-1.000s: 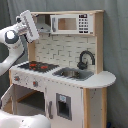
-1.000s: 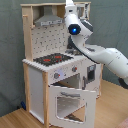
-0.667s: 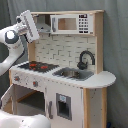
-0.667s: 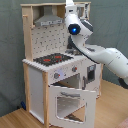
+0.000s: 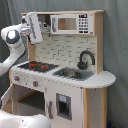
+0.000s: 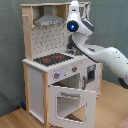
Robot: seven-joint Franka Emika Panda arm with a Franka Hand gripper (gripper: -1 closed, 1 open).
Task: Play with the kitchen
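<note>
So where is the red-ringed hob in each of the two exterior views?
First exterior view: the hob sits left of centre on the counter, left of the sink.
Second exterior view: the hob is near the picture's middle, above the open oven door.
Shared landmark: the robot arm.

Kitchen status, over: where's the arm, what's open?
Gripper up beside the hood, above the hob. Kitchen oven door hanging open. Nothing in the way.

In the second exterior view, the white robot arm [image 6: 102, 52] hides the sink at 3 o'clock of the red-ringed hob [image 6: 52, 59]. The arm runs off the right edge. Its finger ends cannot be made out.
</note>
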